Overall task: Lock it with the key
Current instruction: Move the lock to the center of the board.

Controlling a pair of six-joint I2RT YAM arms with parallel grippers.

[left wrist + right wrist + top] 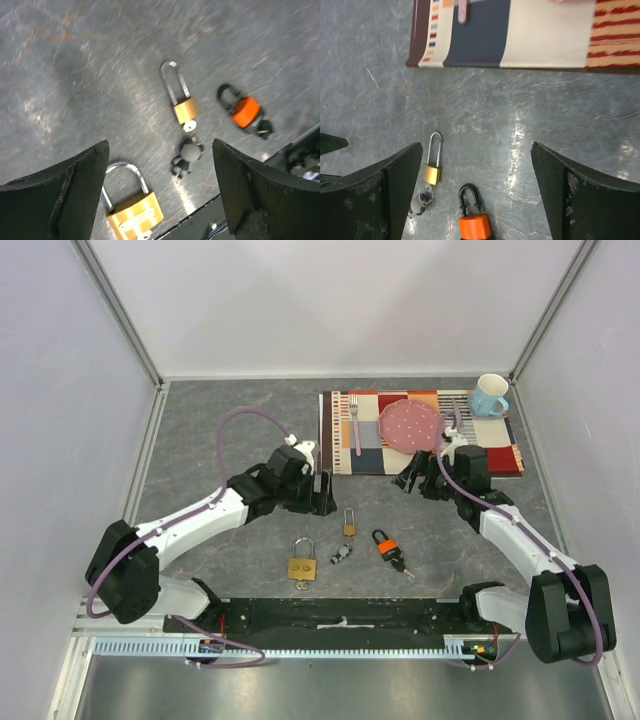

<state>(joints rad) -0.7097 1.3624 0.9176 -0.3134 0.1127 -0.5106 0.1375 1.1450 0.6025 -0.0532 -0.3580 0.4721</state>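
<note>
On the grey table (pixel 200 440), between the two arms, three padlocks were laid out: a large brass padlock (pixel 302 566), a small brass padlock (pixel 185 109) with a long shackle, and an orange padlock (pixel 383 543) with a black key (pixel 401 564) at its base. A key (pixel 189 126) was seen at the bottom of the small brass padlock, with a little figure keyring (pixel 188 156) attached; whether it was fully seated could not be told. Nothing was held. The left gripper (pixel 159 150) was hung above the locks with its fingers spread wide, and the right gripper (pixel 476 150) was likewise spread wide, near the edge of the placemat (pixel 500 455).

The step in hand was judged to be the approach, with no lock yet steadied and no key yet turned. For the next move, one lock body would have to be pinned or gripped by one gripper while the small key head was pinched by the other and twisted; a narrow, well-centred pinch would be needed.

On the placemat, the plate (pixel 410 425) was seen with nothing on it, a fork (pixel 355 425) was laid just beside it, and the inside of the mug (pixel 488 395) could not be made out.
</note>
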